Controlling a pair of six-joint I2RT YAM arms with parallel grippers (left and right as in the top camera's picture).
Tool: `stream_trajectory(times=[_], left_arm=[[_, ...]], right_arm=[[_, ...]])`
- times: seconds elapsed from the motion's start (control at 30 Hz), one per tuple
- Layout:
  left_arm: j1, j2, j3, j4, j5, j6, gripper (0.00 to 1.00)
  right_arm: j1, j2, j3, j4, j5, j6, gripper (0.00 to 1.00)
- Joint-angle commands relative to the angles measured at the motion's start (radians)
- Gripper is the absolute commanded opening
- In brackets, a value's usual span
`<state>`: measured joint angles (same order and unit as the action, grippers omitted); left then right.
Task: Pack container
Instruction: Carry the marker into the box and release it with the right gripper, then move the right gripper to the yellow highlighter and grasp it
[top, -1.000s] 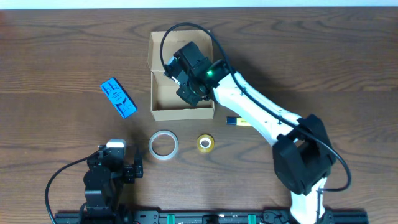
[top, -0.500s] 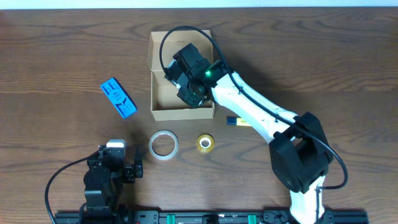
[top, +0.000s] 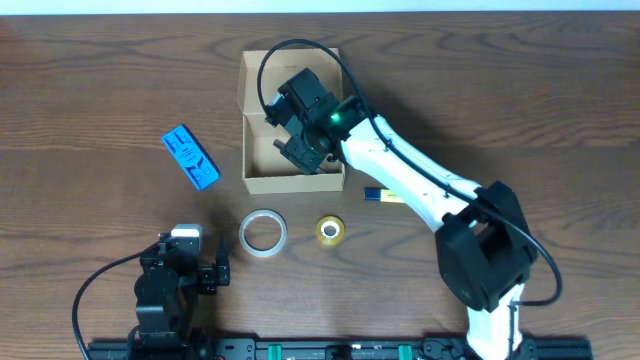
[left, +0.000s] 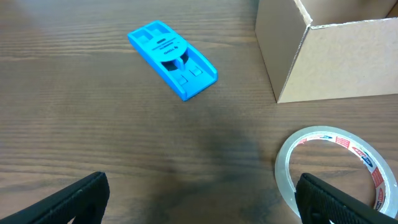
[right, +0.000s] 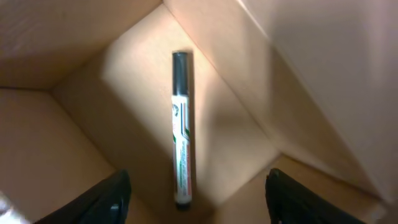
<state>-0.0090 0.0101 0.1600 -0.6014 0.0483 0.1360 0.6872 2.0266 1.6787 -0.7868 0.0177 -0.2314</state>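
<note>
The container (top: 262, 168) is a tan cardboard box with its flap open, at the table's upper middle; its corner shows in the left wrist view (left: 348, 62). My right gripper (top: 292, 138) reaches down inside it. In the right wrist view this gripper (right: 198, 183) stands open above a black-capped marker (right: 182, 137), which lies loose on the container floor (right: 118, 130), touched by neither finger. My left gripper (top: 186, 258) rests open near the front edge, holding nothing (left: 199, 199).
A blue flat item (top: 190, 157) (left: 172, 59) lies left of the box. A clear tape roll (top: 262, 232) (left: 336, 165) and a small yellow tape roll (top: 331, 229) sit in front of it. A small blue-and-yellow piece (top: 383, 195) lies beside the right arm.
My right gripper's jaws have spread apart inside the container while the arm stayed almost in place. The left arm has not moved.
</note>
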Motion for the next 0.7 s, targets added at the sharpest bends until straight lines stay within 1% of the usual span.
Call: stream_trajectory(times=[0.0, 0.17, 0.33, 0.5, 0.6, 0.67], left_arm=[[0.004, -0.006, -0.006, 0.001, -0.007, 0.014, 0.96], [0.004, -0.006, -0.006, 0.001, -0.007, 0.014, 0.95], [0.004, -0.006, -0.006, 0.001, -0.007, 0.014, 0.95], [0.004, -0.006, -0.006, 0.001, -0.007, 0.014, 0.95], [0.004, -0.006, -0.006, 0.001, -0.007, 0.014, 0.96], [0.004, -0.006, -0.006, 0.001, -0.007, 0.014, 0.95]], right_arm=[[-0.027, -0.148, 0.034, -0.068, 0.042, 0.013, 0.7], [-0.13, -0.267, 0.018, -0.262, 0.009, 0.013, 0.72], [-0.254, -0.337, -0.057, -0.348, -0.095, -0.026, 0.75], [-0.288, -0.351, -0.203, -0.348, -0.105, -0.039, 0.78], [-0.288, -0.351, -0.311, -0.311, -0.105, -0.034, 0.79], [-0.288, -0.351, -0.369, -0.277, -0.105, -0.031, 0.82]])
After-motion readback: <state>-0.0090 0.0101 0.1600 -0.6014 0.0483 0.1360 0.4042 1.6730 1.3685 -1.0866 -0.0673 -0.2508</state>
